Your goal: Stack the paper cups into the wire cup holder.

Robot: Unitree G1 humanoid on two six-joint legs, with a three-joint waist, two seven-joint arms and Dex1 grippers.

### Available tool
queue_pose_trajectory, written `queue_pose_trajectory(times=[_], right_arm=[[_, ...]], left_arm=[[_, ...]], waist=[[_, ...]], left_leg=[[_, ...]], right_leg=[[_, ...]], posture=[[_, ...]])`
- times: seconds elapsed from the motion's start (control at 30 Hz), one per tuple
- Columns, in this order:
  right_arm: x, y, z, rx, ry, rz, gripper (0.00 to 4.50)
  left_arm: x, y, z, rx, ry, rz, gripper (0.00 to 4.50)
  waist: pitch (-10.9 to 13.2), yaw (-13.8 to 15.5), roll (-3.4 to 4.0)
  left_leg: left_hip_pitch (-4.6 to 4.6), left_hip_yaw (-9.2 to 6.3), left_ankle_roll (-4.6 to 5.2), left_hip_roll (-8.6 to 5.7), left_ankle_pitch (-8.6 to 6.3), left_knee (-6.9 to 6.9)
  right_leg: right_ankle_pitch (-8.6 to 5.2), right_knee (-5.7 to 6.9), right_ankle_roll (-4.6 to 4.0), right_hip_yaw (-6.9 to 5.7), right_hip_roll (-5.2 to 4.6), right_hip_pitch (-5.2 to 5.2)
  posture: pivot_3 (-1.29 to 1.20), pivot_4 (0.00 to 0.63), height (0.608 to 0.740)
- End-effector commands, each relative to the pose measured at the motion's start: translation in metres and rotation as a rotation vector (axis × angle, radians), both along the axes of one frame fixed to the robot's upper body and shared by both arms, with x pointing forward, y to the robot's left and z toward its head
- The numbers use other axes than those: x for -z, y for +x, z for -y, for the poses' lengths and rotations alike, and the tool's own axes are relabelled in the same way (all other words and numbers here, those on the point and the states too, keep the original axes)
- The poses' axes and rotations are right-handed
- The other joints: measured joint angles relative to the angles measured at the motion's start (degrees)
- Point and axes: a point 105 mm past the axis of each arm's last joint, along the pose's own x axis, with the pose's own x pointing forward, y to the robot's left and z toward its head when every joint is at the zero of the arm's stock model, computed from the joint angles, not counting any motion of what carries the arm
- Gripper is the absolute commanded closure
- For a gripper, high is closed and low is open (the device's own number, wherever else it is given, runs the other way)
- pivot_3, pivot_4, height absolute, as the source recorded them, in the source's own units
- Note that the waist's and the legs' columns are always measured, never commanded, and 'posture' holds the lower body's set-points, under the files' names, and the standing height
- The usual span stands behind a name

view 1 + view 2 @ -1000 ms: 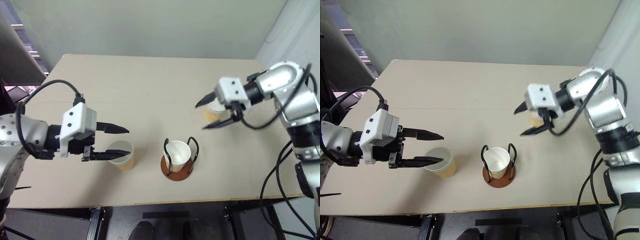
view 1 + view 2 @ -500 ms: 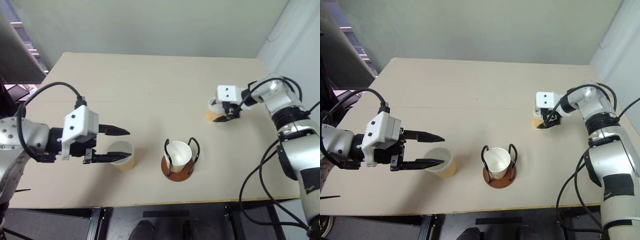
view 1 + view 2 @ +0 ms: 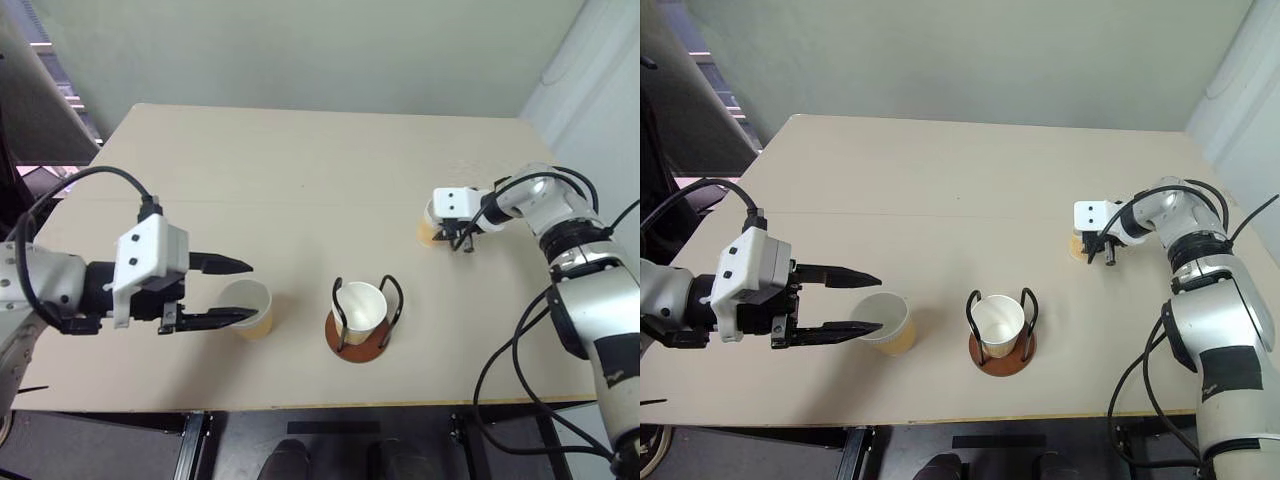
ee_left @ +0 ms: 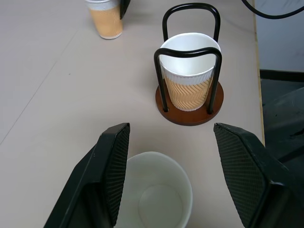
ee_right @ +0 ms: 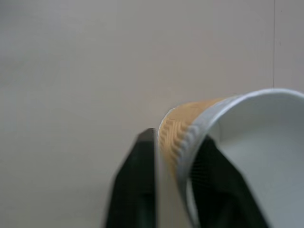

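Note:
The wire cup holder (image 3: 358, 350) stands near the table's front edge with one paper cup (image 3: 360, 302) upright inside it. A second paper cup (image 3: 248, 308) stands to its left. My left gripper (image 3: 250, 290) is open in the air above this cup and not touching it. In the left wrist view the cup (image 4: 154, 194) sits low between the fingers (image 4: 111, 166), and the holder (image 4: 190, 114) is beyond. A third paper cup (image 3: 427, 228) stands at the right. My right gripper (image 5: 175, 137) is shut on its wall (image 5: 185, 128), one finger inside and one outside.
The beige table (image 3: 300, 170) stretches bare behind the cups to a pale wall. Its front edge runs just below the holder, and its right edge lies close to my right arm.
My right gripper came down from above the right-hand cup and shut on its wall. The left gripper has stayed open above its cup.

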Motion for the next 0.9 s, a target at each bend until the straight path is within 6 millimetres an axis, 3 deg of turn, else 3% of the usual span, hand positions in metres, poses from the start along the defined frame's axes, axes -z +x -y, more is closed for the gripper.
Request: queue_pose_trajectory(times=[0.03,0.17,0.3,0.4,0.47,0.57,0.67,0.77,0.9], right_arm=[[-0.028,0.002,-0.004,-0.032,0.016,0.063,4.41],[-0.042,-0.008,-0.011,-0.117,0.056,0.025,4.41],[-0.088,-0.030,-0.040,-0.328,0.182,0.031,4.41],[-0.112,-0.062,-0.066,-0.485,0.289,0.018,4.41],[-0.122,-0.100,-0.084,-0.634,0.347,-0.045,4.41],[-0.122,-0.136,-0.093,-0.747,0.357,-0.138,4.41],[-0.104,-0.168,-0.097,-0.837,0.298,-0.248,4.41],[-0.087,-0.175,-0.096,-0.851,0.239,-0.292,4.41],[-0.077,-0.170,-0.096,-0.841,0.202,-0.289,4.41]], left_arm=[[-0.010,-0.003,0.002,0.005,0.015,0.049,1.49],[-0.011,-0.002,0.003,0.007,0.015,0.050,1.49],[-0.011,-0.003,0.002,0.009,0.016,0.046,1.49],[-0.010,-0.004,0.002,0.014,0.017,0.037,1.49],[-0.010,-0.004,0.001,0.020,0.019,0.029,1.49],[-0.009,-0.003,0.002,0.024,0.020,0.024,1.49],[-0.008,-0.002,0.002,0.025,0.022,0.022,1.49],[-0.007,-0.001,0.002,0.028,0.023,0.020,1.49],[-0.007,-0.001,0.004,0.034,0.021,0.020,1.49]], waist=[[0.00,0.00,0.00],[0.00,-0.01,0.00],[0.01,-0.07,0.02],[0.07,-0.14,0.12],[0.04,0.04,0.07],[0.04,-0.10,0.06],[0.04,-0.33,0.06],[0.05,-0.67,0.04],[0.03,-1.58,0.01]], left_leg=[[0.00,0.00,0.00,0.00,0.00,0.00],[-0.01,0.02,0.00,0.00,0.00,-0.01],[-0.03,0.14,-0.01,-0.02,0.00,-0.02],[-0.13,0.47,-0.10,-0.03,0.05,-0.03],[-0.18,0.47,-0.21,-0.05,0.06,0.00],[-0.13,0.43,-0.41,0.10,-0.03,0.09],[0.00,0.47,-0.49,0.28,-0.06,0.11],[0.27,0.55,-0.50,0.35,-0.05,0.14],[0.54,0.66,-0.48,0.42,-0.06,0.20]], right_leg=[[0.00,0.00,0.00,0.00,0.00,0.00],[0.00,-0.01,0.00,0.00,0.00,0.00],[0.00,-0.07,-0.01,0.00,0.02,-0.01],[-0.01,-0.17,-0.02,0.00,0.13,-0.05],[-0.03,-0.25,-0.07,0.01,0.36,0.01],[-0.12,-0.30,-0.21,0.12,0.91,0.15],[-0.12,-0.26,-0.20,0.20,0.97,0.16],[-0.25,-0.15,-0.44,0.23,0.99,0.17],[-0.44,0.30,-0.86,0.25,1.01,0.21]], posture=[[0.00,0.150,0.740],[0.00,0.150,0.740],[0.00,0.150,0.740],[0.00,0.150,0.740],[0.00,0.150,0.740],[0.00,0.150,0.740],[0.00,0.150,0.740],[0.00,0.150,0.740],[0.00,0.150,0.740]])
